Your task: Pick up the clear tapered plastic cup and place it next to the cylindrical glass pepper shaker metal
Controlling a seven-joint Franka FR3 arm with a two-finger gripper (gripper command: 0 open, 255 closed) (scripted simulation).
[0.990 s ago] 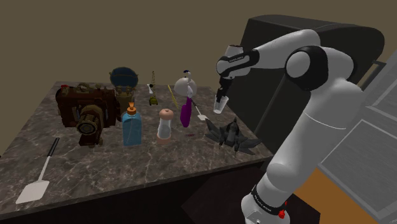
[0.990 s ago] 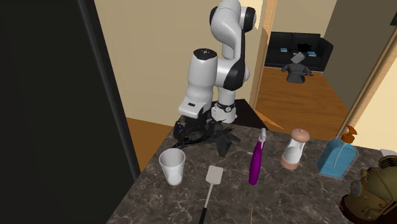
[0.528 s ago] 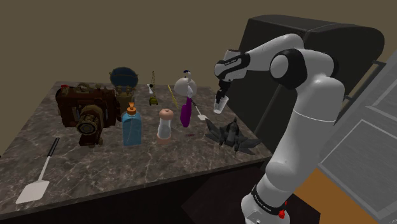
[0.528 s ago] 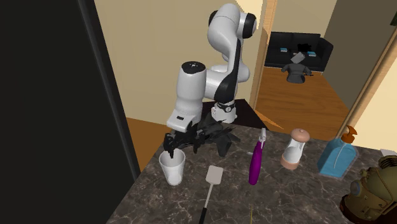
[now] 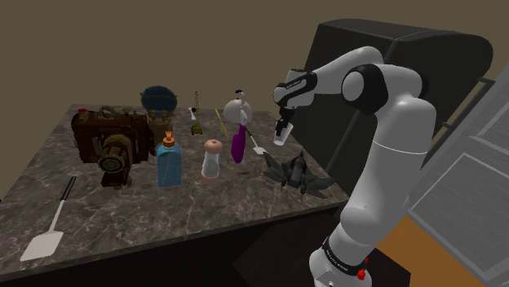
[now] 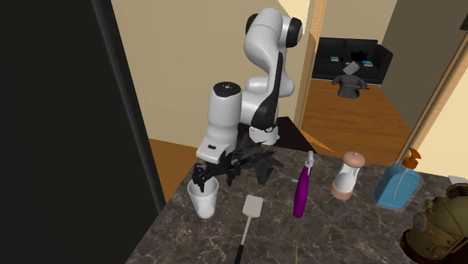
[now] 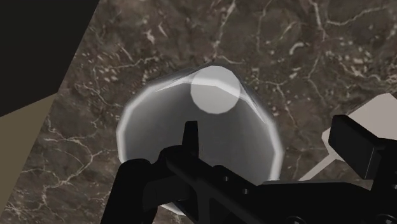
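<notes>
While upright, cup (image 6: 204, 202) beneath the spread-fingered tool (image 6: 202, 181).

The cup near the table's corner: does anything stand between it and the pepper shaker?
Yes. Between the cup and the pepper shaker are a white spatula, lying flat, and a purple bottle standing beyond it. A lifted cup would likely pass over both.

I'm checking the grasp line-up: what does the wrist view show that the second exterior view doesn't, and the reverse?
Wrist view: straight down into the cup, one finger inside its rim, the other outside, standing apart. Second exterior view: the arm, the pepper shaker and purple bottle further along. Both: the hand at the cup's mouth, the white spatula beside it, the dark marble tabletop.
</notes>
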